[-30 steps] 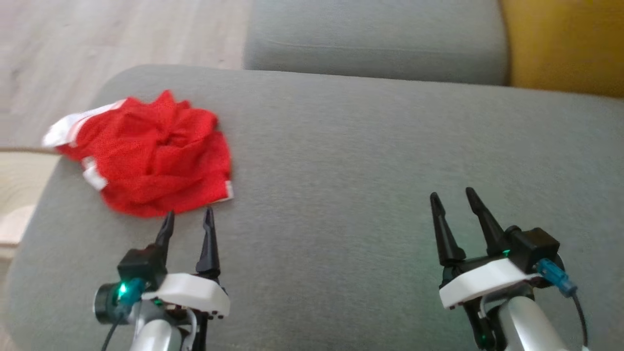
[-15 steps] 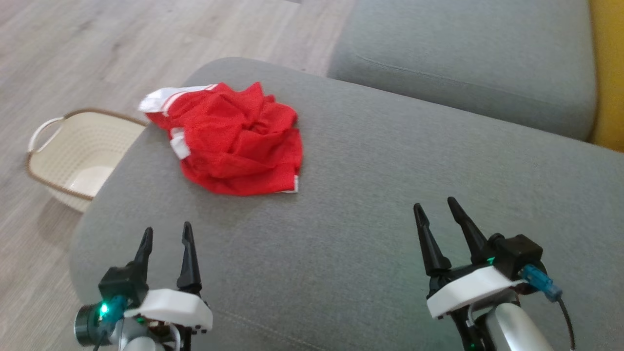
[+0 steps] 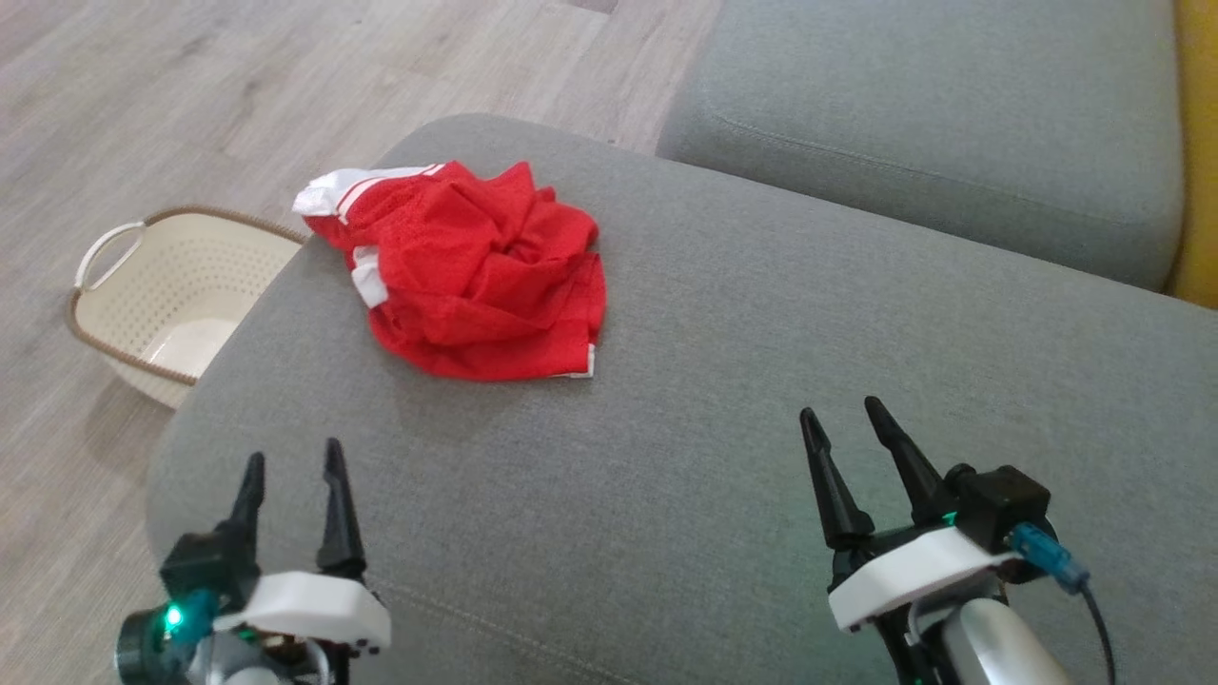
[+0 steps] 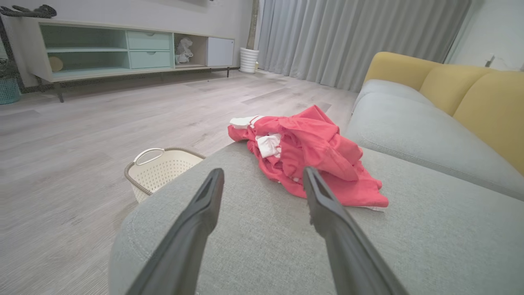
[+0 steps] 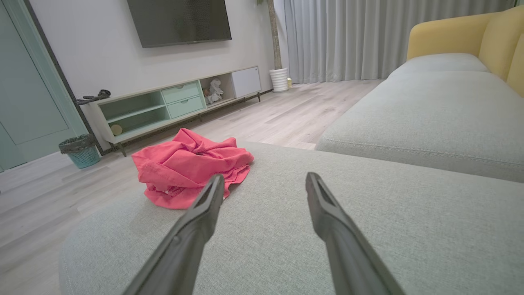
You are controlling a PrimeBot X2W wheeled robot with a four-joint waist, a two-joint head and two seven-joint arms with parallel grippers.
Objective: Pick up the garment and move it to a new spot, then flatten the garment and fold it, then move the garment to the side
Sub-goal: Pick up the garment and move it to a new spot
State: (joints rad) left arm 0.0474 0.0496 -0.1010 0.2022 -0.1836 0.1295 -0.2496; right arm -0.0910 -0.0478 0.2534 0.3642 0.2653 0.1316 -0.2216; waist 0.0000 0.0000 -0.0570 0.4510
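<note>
A crumpled red garment (image 3: 481, 271) with white trim lies on the grey sofa cushion (image 3: 742, 381), near its far left corner. It also appears ahead in the left wrist view (image 4: 311, 153) and to the left in the right wrist view (image 5: 188, 166). My left gripper (image 3: 291, 464) hovers open over the cushion's near left part, well short of the garment. Over the near right part my right gripper (image 3: 839, 419) is open too, with nothing between its fingers.
A cream perforated laundry basket (image 3: 166, 285) stands on the wood floor just left of the cushion, also seen in the left wrist view (image 4: 161, 168). A second grey cushion (image 3: 933, 124) lies beyond, with a yellow backrest (image 4: 470, 94) at the right.
The head camera has swung, so the whole scene shifted right and the basket came into sight. The left gripper has drawn back from the garment's near edge. The garment looks unmoved.
</note>
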